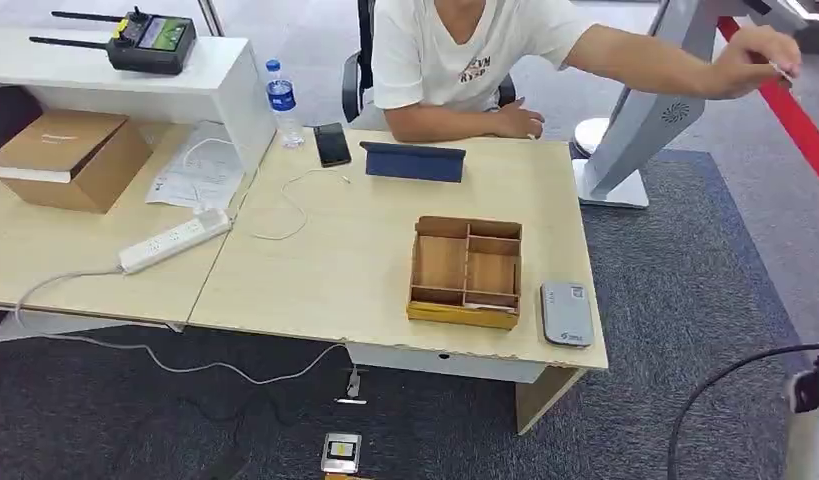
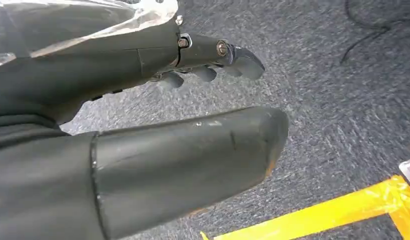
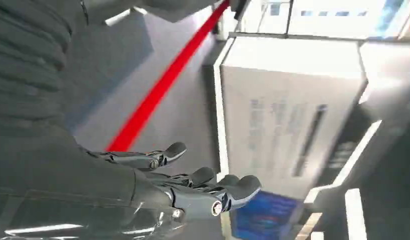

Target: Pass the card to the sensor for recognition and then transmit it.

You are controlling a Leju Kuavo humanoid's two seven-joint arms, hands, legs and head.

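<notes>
Task barely begun. Left robot hand empty, fingers apart, hanging over carpet. Right robot hand empty, fingers spread. Sensor at counter 4 o'clock corner. Card seemingly in person's hand, 1 o'clock; pickup, scan, handover left.

the counter has a pale wood-grain laminate top, smooth and matt; the compartment tray is bare light wood with thin plywood dividers; the card reader is smooth grey plastic with a slight sheen; the box is brown matt cardboard; the bottle is clear plastic; the floor is rough dark grey carpet, crossed by glossy yellow tape; the left hand has a matt dark grey plastic thumb, and the right hand's fingers are dark with bright metal screws.
</notes>
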